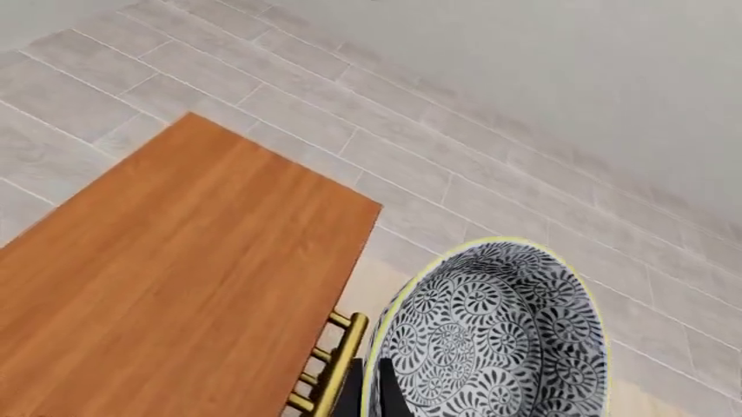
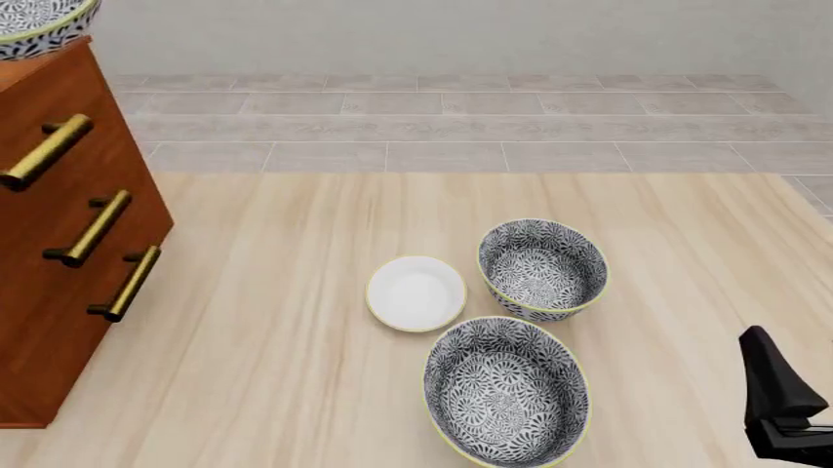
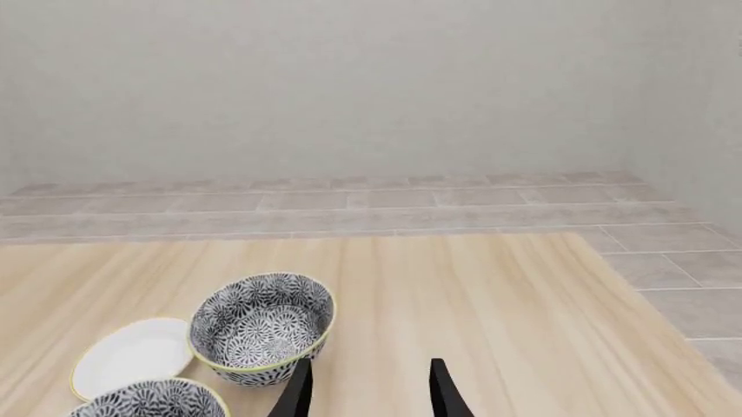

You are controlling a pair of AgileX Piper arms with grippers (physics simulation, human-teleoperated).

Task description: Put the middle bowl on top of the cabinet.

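My left gripper (image 1: 368,396) is shut on the rim of the middle bowl (image 1: 499,330), a deep bowl with a grey-black floral pattern and a yellow-green rim; one dark finger reaches inside it. In the left wrist view the bowl hangs beside the front edge of the cabinet (image 1: 174,278) top, over the brass handles. In the front view only part of the bowl (image 2: 39,24) shows, at the top left corner above the cabinet (image 2: 72,244); the left gripper itself is out of that frame. My right gripper (image 3: 368,395) stands open and holds nothing, low at the table's right (image 2: 778,390).
Two more patterned bowls (image 2: 543,266) (image 2: 506,390) and a small white dish (image 2: 416,292) sit mid-table. In the right wrist view one bowl (image 3: 261,326) and the dish (image 3: 131,356) lie ahead of the open fingers. Three brass handles (image 2: 89,228) stick out from the cabinet front.
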